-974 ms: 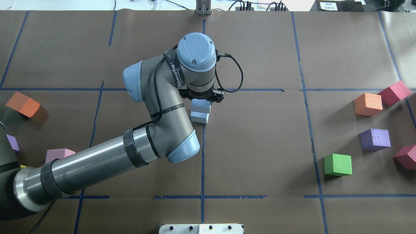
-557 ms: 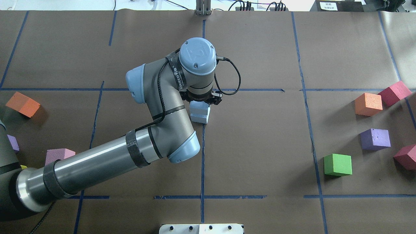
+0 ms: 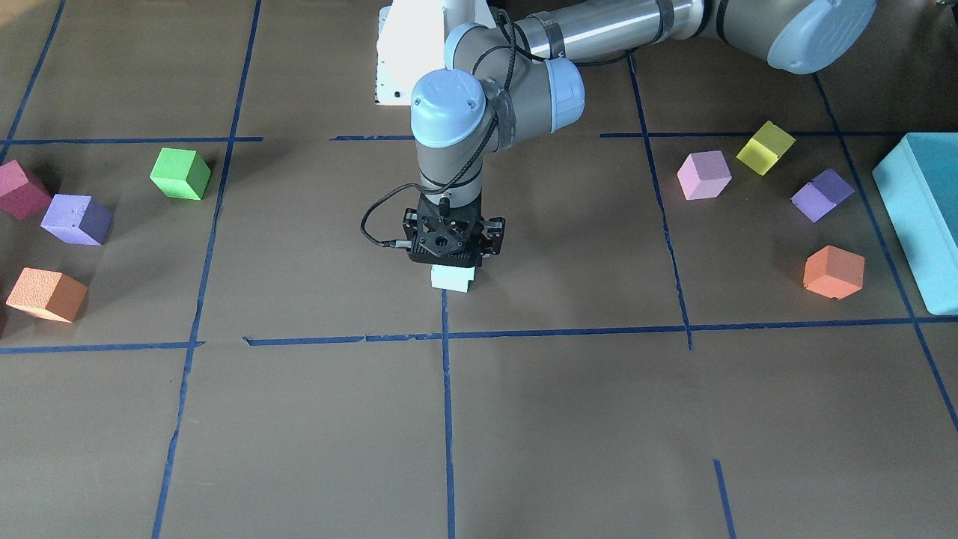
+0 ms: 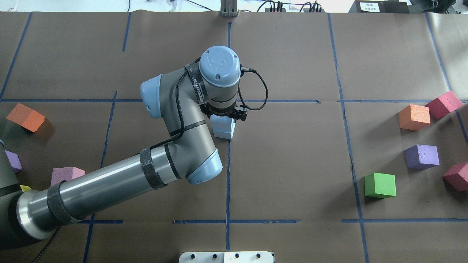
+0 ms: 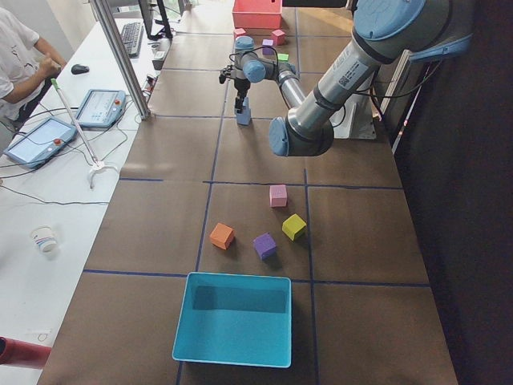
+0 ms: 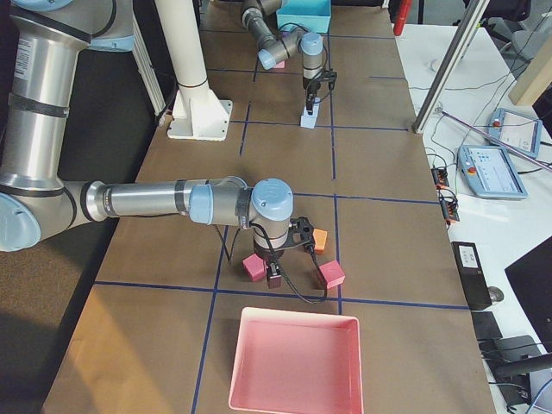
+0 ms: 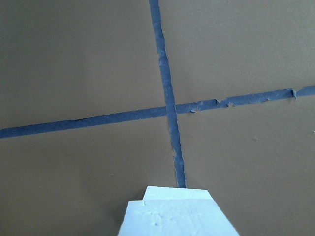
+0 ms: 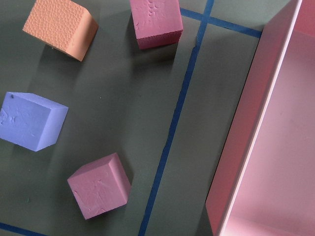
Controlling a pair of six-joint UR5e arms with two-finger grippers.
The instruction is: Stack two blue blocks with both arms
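Note:
Two light blue blocks stand stacked at the table's middle, on a tape line. The upper blue block [image 4: 223, 124] sits on the lower blue block [image 4: 224, 134]. My left gripper [image 4: 223, 122] points straight down over them and is opening around the upper block. From the front only a bit of the stack [image 3: 453, 278] shows under the black gripper [image 3: 451, 263]. In the left wrist view the upper block [image 7: 174, 219] fills the bottom edge, with the lower block's edge [image 7: 172, 191] just beyond. My right gripper [image 6: 274, 278] hangs over pink cubes; I cannot tell whether it is open or shut.
On the right stand a green cube [image 4: 380, 185], a purple cube [image 4: 422, 156], an orange cube [image 4: 414, 117] and two red cubes [image 4: 443, 104]. On the left are orange [image 4: 25, 117], pink [image 4: 66, 174] and purple [image 4: 14, 160] cubes. A teal box [image 3: 924, 217] and a pink tray [image 6: 297, 366] sit at the table's ends.
My left gripper has come down with the upper blue block. The block hung offset above the lower one; now it rests lined up on it.

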